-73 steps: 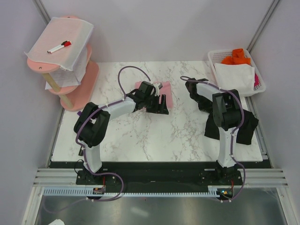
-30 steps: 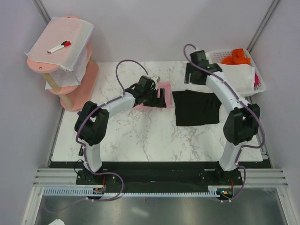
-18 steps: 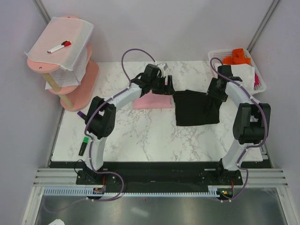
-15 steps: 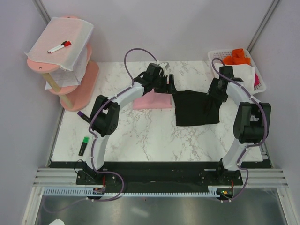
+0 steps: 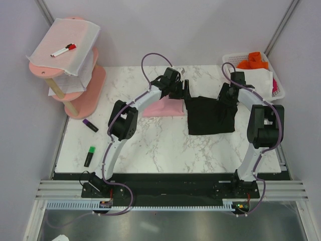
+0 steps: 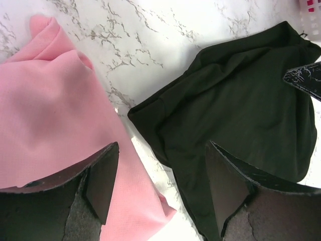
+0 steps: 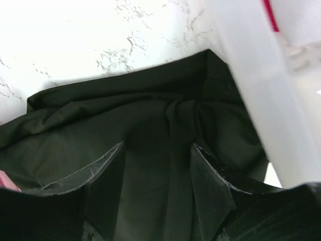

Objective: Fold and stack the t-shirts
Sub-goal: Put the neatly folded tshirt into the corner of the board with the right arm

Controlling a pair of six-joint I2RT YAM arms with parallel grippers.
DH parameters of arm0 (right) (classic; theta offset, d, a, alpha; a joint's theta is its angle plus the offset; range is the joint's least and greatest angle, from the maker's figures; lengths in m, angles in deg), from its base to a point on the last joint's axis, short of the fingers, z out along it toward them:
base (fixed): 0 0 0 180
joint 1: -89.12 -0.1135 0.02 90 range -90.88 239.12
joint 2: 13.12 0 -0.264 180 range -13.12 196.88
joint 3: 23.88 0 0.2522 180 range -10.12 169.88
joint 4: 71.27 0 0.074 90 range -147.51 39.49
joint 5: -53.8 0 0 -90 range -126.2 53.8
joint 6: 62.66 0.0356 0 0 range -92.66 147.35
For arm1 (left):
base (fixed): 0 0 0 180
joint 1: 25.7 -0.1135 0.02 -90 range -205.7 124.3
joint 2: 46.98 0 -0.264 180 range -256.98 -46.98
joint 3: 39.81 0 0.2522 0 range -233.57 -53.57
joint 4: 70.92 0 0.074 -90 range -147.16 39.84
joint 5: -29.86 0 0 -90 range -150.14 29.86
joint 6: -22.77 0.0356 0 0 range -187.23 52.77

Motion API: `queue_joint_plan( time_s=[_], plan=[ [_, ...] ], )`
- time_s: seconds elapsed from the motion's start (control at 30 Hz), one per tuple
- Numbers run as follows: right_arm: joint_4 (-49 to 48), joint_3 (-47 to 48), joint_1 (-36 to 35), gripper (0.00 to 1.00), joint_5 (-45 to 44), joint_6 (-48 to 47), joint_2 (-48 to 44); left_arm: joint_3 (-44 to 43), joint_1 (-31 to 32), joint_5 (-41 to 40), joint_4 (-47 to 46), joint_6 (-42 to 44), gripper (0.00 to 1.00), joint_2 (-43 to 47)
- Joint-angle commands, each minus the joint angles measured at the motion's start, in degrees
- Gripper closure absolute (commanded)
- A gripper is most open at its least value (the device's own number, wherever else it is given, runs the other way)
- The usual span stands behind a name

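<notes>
The light pink t-shirt point(image 5: 161, 107) lies folded at the table's middle back, also at the left of the left wrist view point(image 6: 50, 105). To its right lies the black t-shirt point(image 5: 210, 116), a rumpled rectangle. My left gripper point(image 5: 183, 93) hangs open over the black shirt's far left corner, its jaws point(image 6: 160, 186) straddling the marble gap between the pink cloth and the black shirt point(image 6: 241, 100). My right gripper point(image 5: 228, 95) is open over the far right corner, with black cloth point(image 7: 150, 115) lying under and between its fingers point(image 7: 108, 186).
A white basket point(image 5: 277, 93) with orange and white cloth stands at the back right, close beside my right gripper point(image 7: 158, 181). A pink shelf point(image 5: 85, 95) with a mesh sheet and red marker point(image 5: 63, 50) stands back left. Purple point(image 5: 90, 125) and green point(image 5: 90, 156) markers lie front left.
My left gripper swung right, off the pink shirt to the black shirt's far left corner. My right gripper came from beside the basket to the far right corner.
</notes>
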Motion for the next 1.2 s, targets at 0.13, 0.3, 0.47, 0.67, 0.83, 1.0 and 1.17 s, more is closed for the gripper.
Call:
queue_joint_plan(
  time_s=[0.13, 0.3, 0.47, 0.67, 0.83, 1.0, 1.17],
  plan=[
    [-2.93, 0.1, 0.79, 0.39, -2.4, 0.5, 1.19, -5.07, 2.82, 0.71, 0.81, -1.11, 0.27, -2.86],
    [-3.37, -0.43, 0.88, 0.39, -3.55, 0.42, 0.39, -6.21, 4.14, 0.0, 0.73, -0.93, 0.28, -4.09],
    [-3.55, -0.6, 0.88, 0.39, -4.77, 0.5, 0.83, -7.17, 4.58, -0.08, 0.9, -0.67, 0.3, -5.67],
    [-3.9, -1.92, 0.88, 0.38, -6.89, 1.03, 0.4, -7.7, 4.85, -0.44, 0.99, -1.11, 0.36, -6.99],
    [-4.78, -3.33, 0.88, 0.38, -7.41, 1.03, -0.13, -8.76, 5.02, -0.26, 0.82, -1.63, 0.55, -7.95],
    [-6.0, -3.68, 0.79, 0.61, -4.7, 0.94, 1.88, -9.28, 5.46, 0.35, 0.29, -1.81, 0.75, -7.96],
    [-6.62, -4.99, 0.62, 1.0, -2.76, 1.21, 0.67, -8.85, 5.73, 1.67, -0.15, -1.55, 0.98, -7.61]
  ],
)
